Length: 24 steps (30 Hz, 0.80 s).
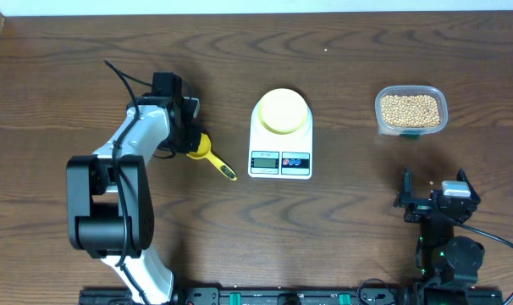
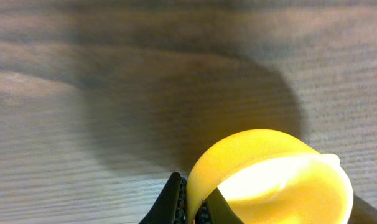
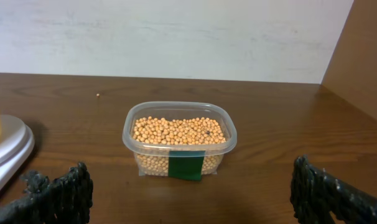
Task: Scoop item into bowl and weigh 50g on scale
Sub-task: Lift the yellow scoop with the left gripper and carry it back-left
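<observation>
Now the left claw [image 1: 191,142] pinches the yellow scoop [image 1: 212,158] by its rim, left of the scale [image 1: 280,161] on the desk [image 1: 341,229], whose platform carries the bowl [image 1: 281,110], while the right claw [image 3: 191,196] stands spread wide, facing the clear tub [image 3: 176,167] full of beans [image 3: 179,130] that sits well right of the scale.

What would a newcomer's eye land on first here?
The bright yellow scoop, gripped by the left hand, lies left of the scale. A pale bowl sits on the scale at table centre. A clear tub of beans stands beyond the open right hand.
</observation>
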{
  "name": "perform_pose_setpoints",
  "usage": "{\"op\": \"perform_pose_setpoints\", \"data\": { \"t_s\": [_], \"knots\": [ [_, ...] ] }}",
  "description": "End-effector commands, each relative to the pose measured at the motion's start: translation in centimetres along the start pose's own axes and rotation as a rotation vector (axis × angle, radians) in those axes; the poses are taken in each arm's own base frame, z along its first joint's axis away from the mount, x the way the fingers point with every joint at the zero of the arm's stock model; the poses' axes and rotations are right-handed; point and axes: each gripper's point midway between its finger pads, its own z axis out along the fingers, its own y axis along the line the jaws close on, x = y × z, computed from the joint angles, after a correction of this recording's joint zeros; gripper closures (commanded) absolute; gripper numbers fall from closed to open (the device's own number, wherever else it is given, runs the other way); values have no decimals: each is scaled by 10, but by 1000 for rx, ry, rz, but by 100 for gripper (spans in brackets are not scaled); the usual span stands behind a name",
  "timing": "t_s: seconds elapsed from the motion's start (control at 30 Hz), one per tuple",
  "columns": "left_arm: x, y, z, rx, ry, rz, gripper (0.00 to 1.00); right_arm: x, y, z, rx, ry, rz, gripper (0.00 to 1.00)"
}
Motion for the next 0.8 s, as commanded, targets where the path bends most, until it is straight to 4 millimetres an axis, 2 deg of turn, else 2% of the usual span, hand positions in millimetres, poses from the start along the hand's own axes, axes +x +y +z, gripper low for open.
{"op": "perform_pose_setpoints", "data": {
  "t_s": [0.0, 0.27, 0.37, 0.57, 0.77],
  "knots": [
    [-16, 13, -23, -75, -83, 32, 92, 1, 1, 0, -6, 0, 9, 1],
    [-50, 22, -64, -118, -272, 16, 92, 1, 1, 0, -6, 0, 9, 1],
    [-56, 25, -76, -126, -318, 7, 92, 1, 1, 0, -6, 0, 8, 1],
    [-58, 36, -88, -130, -355, -70, 92, 1, 1, 0, -6, 0, 9, 1],
    [-70, 39, -93, -130, -412, -114, 92, 1, 1, 0, -6, 0, 9, 1]
  ]
}}
